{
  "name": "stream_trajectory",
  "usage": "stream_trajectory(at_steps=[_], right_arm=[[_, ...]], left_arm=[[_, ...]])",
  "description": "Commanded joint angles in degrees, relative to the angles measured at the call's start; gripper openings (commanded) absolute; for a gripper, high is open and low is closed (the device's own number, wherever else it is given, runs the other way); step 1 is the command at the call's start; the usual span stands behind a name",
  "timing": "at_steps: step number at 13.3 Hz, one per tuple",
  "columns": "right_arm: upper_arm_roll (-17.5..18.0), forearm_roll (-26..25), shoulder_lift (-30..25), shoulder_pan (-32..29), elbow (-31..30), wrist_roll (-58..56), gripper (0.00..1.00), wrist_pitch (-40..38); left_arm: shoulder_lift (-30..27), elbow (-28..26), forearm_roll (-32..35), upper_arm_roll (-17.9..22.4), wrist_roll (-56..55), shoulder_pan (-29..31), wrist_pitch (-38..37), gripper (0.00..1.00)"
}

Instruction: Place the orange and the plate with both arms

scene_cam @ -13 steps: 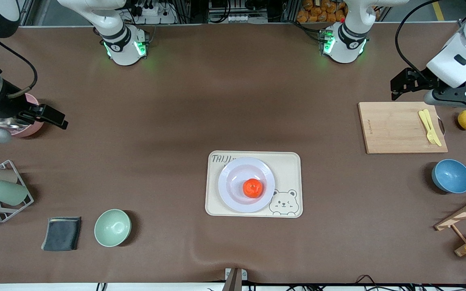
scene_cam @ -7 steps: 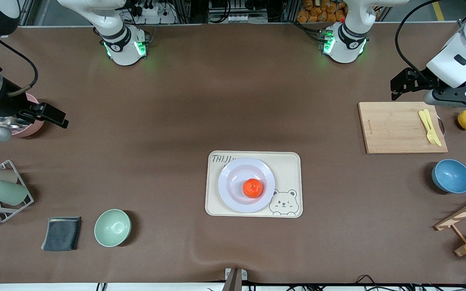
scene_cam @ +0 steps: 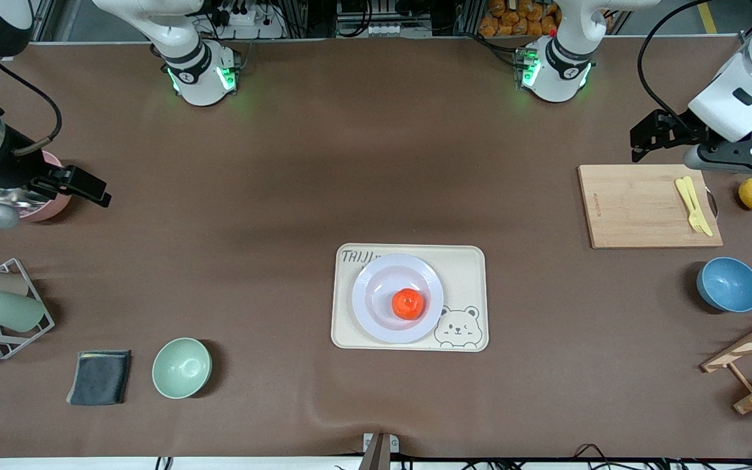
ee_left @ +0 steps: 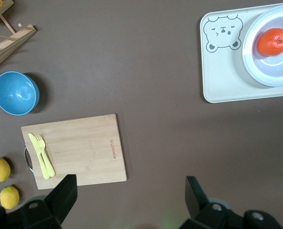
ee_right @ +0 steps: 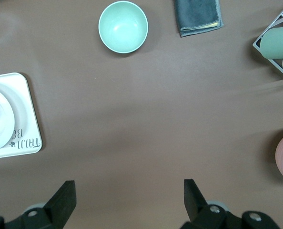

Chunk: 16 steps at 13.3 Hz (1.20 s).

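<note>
A: Two things sit nearest the front camera toward the right arm's end: a dark grey folded cloth [scene_cam: 99,377] and a pale green round bowl [scene_cam: 181,367], with bare brown table [scene_cam: 376,163] all around them.

B: And the task items?

A: Mid-table, the small red-orange orange [scene_cam: 408,303] lies in the glossy white round plate [scene_cam: 376,274], which rests on a cream rectangular tray [scene_cam: 467,267] printed with a bear and "TAIJI".

B: Grippers?

A: Both well apart from it. Left gripper [ee_left: 131,193] hovers over the wooden cutting board's [scene_cam: 637,205] edge, fingers spread, empty. Right gripper [ee_right: 129,198] hangs beside a pink bowl [scene_cam: 56,205], likewise spread.
</note>
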Motion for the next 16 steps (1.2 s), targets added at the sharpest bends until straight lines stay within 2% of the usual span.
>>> stream_trajectory(at_steps=[1,16], right_arm=[[0.2,-1.0,0.6,0.3,1.4,1.0,1.00,-1.1],[0.2,-1.0,0.7,0.3,1.2,1.0,1.00,-1.0]], left_arm=[[-0.1,0.4,-1.5,-0.1,0.3,0.2,0.0,1.00],[-0.2,0.4,-1.4,0.3,-0.7,0.4,0.0,1.00]])
